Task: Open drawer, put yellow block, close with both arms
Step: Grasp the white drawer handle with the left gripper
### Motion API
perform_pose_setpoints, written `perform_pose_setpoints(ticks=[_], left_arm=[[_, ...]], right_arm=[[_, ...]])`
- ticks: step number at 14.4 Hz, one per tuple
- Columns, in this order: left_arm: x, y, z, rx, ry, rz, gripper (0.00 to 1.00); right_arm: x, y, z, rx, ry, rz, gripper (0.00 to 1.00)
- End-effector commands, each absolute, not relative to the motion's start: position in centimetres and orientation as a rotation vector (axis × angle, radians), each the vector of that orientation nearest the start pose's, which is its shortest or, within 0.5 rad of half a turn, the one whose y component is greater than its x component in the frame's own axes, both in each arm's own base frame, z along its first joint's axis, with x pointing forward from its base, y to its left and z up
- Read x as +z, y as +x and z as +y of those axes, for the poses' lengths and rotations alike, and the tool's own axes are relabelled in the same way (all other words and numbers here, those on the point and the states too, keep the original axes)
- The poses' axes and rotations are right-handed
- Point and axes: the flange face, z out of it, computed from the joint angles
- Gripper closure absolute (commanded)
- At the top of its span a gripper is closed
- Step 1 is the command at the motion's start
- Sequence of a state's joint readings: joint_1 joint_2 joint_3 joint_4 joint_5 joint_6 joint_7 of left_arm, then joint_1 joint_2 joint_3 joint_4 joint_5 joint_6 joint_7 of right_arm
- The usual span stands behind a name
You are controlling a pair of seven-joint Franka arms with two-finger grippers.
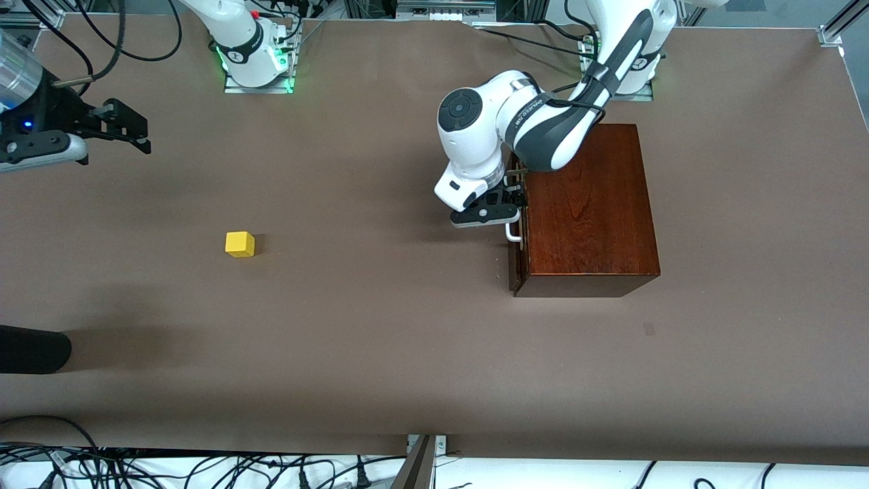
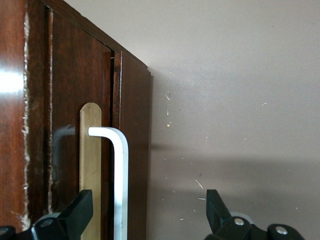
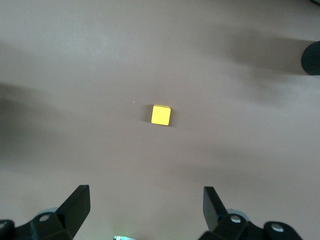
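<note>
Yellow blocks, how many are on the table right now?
1. The yellow block lies on the bare table toward the right arm's end, apart from the wooden box. Whether the shut drawer hides another cannot be seen.

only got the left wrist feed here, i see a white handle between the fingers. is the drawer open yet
Observer: Not yet. In the front view the drawer sits flush in the wooden box, with the left end effector open at the handle.
Operator: where's the block
Observer: The yellow block lies on the table toward the right arm's end, apart from the box.
Operator: and the right arm
Observer: It is moving; the right end effector is open, up over the table, with the block in its wrist view.
</note>
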State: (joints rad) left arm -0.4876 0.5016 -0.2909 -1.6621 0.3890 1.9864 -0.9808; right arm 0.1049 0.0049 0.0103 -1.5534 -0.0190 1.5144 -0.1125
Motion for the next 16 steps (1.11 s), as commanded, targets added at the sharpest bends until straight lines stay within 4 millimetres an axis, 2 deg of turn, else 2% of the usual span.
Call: perform_pose_setpoints(ticks=[1,4,9,16], left_arm=[[31.2,50.1,-43.6,-0.115,-2.883,-0.061,0.0],[30.1,49.9,-43.8,-0.09,-2.879,-0.056,0.0],[29.4,49.5,-44.7,-0.095,-2.902,-0.041,0.0],[28.6,49.2,-45.1,-0.095,-2.901,-0.013,0.0]], right_arm=[[63.0,54.1,6.8,0.118,-3.165,-0.346,0.0],[62.9,53.8,8.2,0.125,-3.157,-0.385,0.0],[62.4,53.9,8.5,0.139,-3.154,-0.39,0.0],[63.1,53.9,8.1,0.112,-3.161,-0.38,0.0]])
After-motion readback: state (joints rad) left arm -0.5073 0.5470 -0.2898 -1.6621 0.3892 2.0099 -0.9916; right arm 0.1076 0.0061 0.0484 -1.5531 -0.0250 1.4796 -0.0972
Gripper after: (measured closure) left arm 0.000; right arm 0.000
